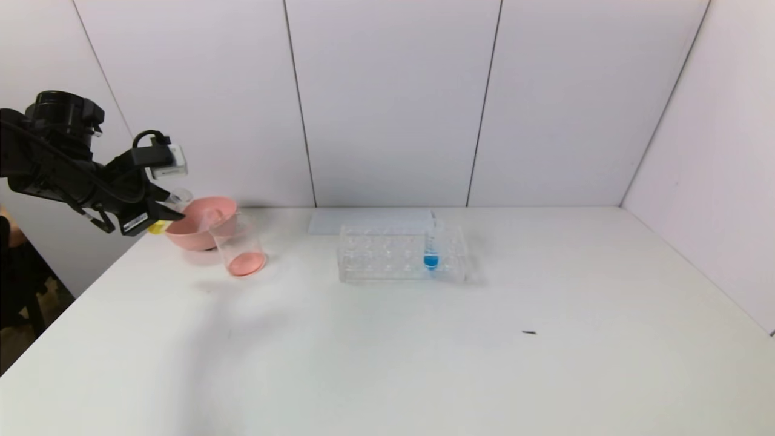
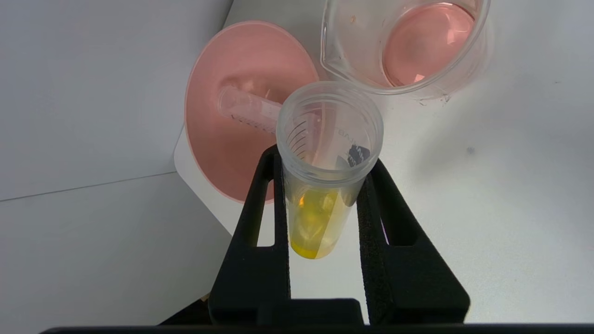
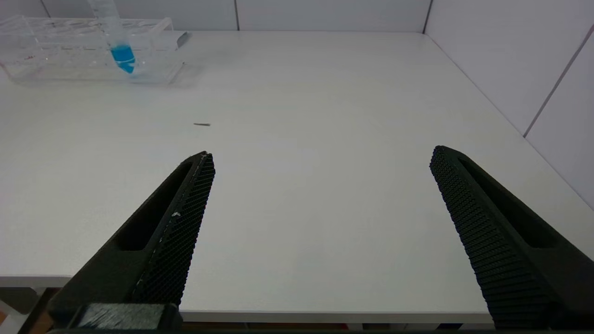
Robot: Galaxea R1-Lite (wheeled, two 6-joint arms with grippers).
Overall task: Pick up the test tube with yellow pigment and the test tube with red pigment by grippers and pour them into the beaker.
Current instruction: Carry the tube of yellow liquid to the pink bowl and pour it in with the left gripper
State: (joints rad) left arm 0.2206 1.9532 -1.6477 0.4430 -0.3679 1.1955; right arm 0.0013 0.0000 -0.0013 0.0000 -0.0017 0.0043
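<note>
The left gripper (image 2: 322,204) is holding the test tube with yellow pigment (image 2: 325,176) above the far left corner of the counter (image 1: 387,351), just beside the pink bowl (image 1: 203,224). Its two fingers are pressing on the tube's body below the thicker rim, and the yellow liquid is sitting in the round tip between them. The tube's open mouth is pointing toward the bowl and the beaker (image 2: 408,46), which is standing on the counter close in front and already has pinkish-red liquid at its bottom. An empty clear tube (image 2: 246,109) is lying inside the bowl.

The tube is looking light, stiff and smooth, so I judge it can slip or turn between the flat fingers while it is being tilted. The middle of the body, under the rim, seems the good place to hold, because the rim can stop it from sliding out. Squeezing too hard is probably not wise with such a thin wall.

The right gripper (image 3: 320,185) is resting idle over the near right edge of the counter with its fingers wide apart and holding nothing. The rack (image 1: 402,254) is carrying only the blue tube (image 1: 431,248).
</note>
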